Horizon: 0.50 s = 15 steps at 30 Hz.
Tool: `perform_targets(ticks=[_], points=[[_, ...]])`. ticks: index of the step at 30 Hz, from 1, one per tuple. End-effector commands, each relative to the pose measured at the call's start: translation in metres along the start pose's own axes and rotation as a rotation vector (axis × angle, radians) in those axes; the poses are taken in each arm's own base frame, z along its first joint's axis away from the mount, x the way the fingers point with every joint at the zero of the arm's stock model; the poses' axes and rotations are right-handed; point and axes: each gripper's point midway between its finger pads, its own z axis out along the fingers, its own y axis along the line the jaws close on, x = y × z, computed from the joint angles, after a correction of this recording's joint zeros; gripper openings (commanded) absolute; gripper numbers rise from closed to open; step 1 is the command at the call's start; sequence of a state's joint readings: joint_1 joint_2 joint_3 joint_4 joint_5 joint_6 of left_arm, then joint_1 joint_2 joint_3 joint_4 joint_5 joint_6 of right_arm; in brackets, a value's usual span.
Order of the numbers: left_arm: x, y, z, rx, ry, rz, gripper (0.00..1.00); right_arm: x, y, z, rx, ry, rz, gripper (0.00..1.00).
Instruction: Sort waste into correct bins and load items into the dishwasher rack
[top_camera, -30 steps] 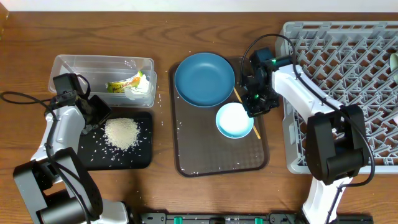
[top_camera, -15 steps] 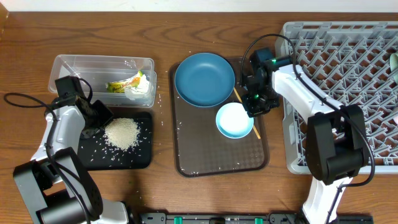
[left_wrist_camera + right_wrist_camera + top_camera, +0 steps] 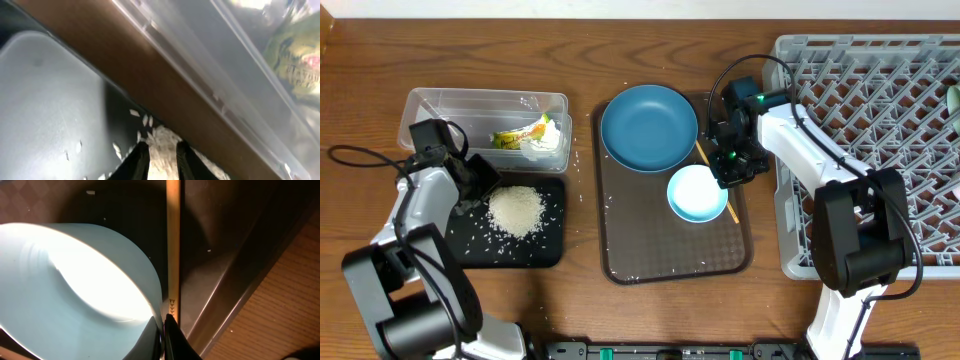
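Rice (image 3: pixel 515 212) lies in a loose white heap on the black tray (image 3: pixel 548 255) at the left of the tabletop (image 3: pixel 620 40). Stray grains dot the rest of that tray and the wood around it. The left claw (image 3: pixel 161 152) hangs low at the heap's upper left edge. Its two fingers are narrowly spread, and the wrist view shows grains in the gap between them; whether they are gripping any I cannot tell.

Just behind the black tray stands the clear tub (image 3: pixel 430 100). The yellow-green-orange wrapper (image 3: pixel 515 136) and the crumpled tissue (image 3: pixel 550 145) lie inside it, touching each other toward its right end.

In the middle sits a brown tray (image 3: pixel 650 250), sprinkled with a few grains. The blue dish (image 3: pixel 648 127) rests on its far end and overhangs the rim a little. The white bowl (image 3: pixel 695 195) stands upright just in front of the dish and to its right. A thin wooden stick (image 3: pixel 730 210) lies aslant on the brown tray along the bowl's right side.

The right claw (image 3: pixel 164 330) is down at the bowl's upper right rim. Its fingers are pressed almost together, pinching the bowl's wall between them, with the stick just beside the outer finger.

At the far right the big grey rack (image 3: pixel 880 110) stands on the tabletop, close beside the brown tray. The right arm stretches from in front of the rack across its left edge.
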State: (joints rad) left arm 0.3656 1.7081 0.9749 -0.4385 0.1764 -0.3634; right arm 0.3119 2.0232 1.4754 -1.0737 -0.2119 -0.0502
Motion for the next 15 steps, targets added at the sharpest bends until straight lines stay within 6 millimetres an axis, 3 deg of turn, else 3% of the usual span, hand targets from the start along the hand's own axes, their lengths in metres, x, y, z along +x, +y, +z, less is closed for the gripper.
perform_targets(ticks=[1, 9, 15], points=[[0.003, 0.002, 0.008, -0.001, 0.011, 0.007, 0.22, 0.001, 0.003, 0.004, -0.001, 0.012, -0.004, 0.04], [0.003, -0.007, 0.006, 0.049, 0.017, 0.009, 0.22, 0.001, 0.003, 0.004, -0.001, 0.012, -0.003, 0.01], [0.010, -0.005, -0.016, 0.040, 0.025, 0.026, 0.22, 0.000, 0.002, 0.004, -0.001, 0.010, 0.000, 0.01]])
